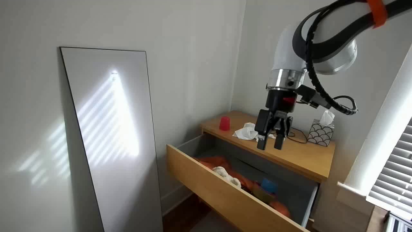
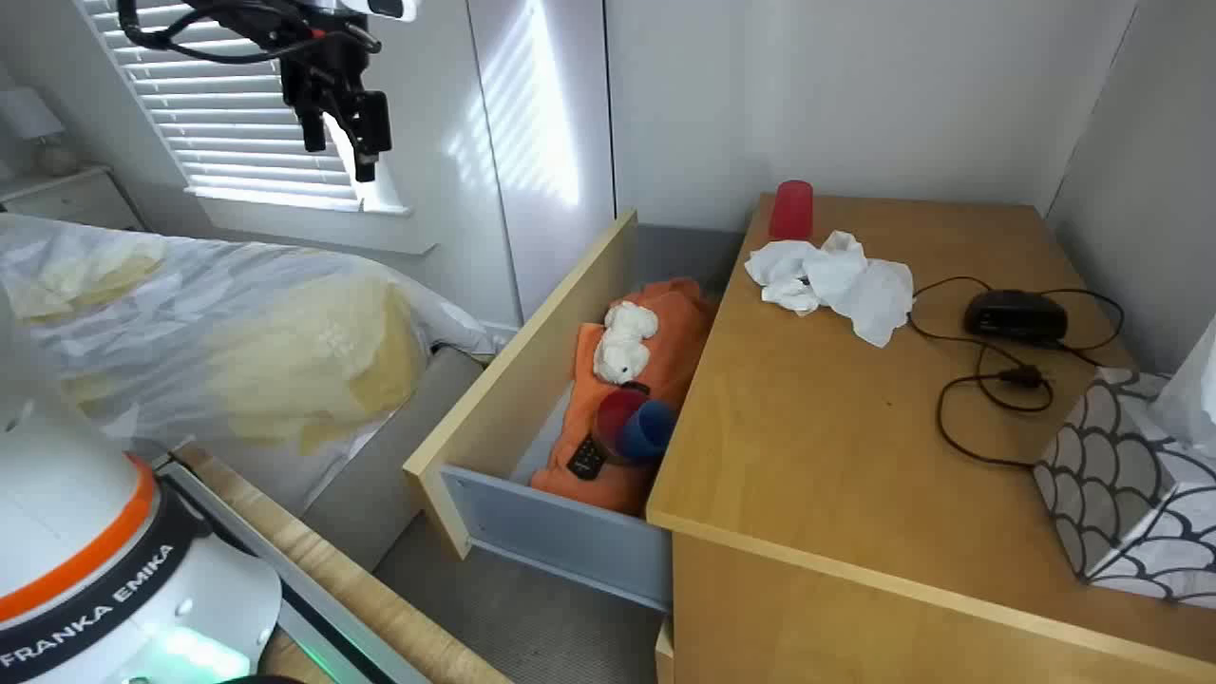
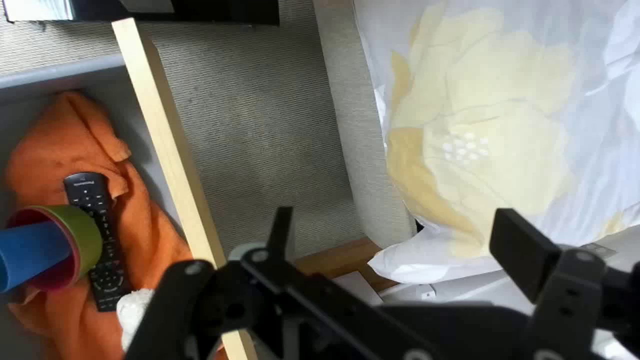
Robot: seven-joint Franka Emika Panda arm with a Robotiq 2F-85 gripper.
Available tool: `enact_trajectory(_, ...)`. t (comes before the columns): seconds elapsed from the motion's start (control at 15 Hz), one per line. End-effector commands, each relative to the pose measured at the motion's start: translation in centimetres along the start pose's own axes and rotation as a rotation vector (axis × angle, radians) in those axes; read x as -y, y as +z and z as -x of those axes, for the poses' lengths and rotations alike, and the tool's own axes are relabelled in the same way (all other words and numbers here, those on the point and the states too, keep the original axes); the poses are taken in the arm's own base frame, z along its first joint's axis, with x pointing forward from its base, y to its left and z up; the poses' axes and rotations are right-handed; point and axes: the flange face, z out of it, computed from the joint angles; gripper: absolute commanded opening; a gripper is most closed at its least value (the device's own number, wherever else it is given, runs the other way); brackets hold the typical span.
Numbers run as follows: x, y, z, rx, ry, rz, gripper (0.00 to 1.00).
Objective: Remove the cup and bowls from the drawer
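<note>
The blue cup [image 3: 32, 252] is what I judge best to take first. My gripper [image 1: 270, 145] hangs high outside the front of the drawer [image 1: 225, 199], fingers spread and nothing between them, so I should cross that edge with room to spare before going down. The cup lies tipped into the red bowl [image 3: 57, 279], which sits inside the green bowl [image 3: 91, 237], all within the drawer. I'd put one fingertip inside its wall and one outside, then close softly, because the bowls look loose and could ride up with it. The remote [image 3: 109, 250] lies just beside the green bowl on the orange cloth [image 3: 145, 235], so a shallow grip should avoid snagging either. I'd lift straight up.
</note>
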Motion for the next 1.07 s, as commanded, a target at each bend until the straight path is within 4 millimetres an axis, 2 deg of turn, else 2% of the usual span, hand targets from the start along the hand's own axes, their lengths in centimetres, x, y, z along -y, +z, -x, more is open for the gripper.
enact_trajectory(0.0, 0.0, 0.0, 0.0, 0.001, 0.000, 0.000, 1.00)
enact_trajectory(0.27, 0.0, 0.0, 0.0, 0.001, 0.000, 0.000, 1.00)
enact_trajectory(0.33, -1.1, -0.1, -0.6, -0.046, 0.050, -0.008, 1.00)
enact_trajectory(0.6, -7.3, 0.3, -2.9, -0.284, 0.173, 0.035, 1.00)
enact_trajectory(0.8, -12.3, 2.6, -3.8, -0.346, 0.268, 0.064, 1.00)
enact_trajectory(1.0, -16.0, 5.1, -5.2, -0.391, 0.300, 0.124, 1.00)
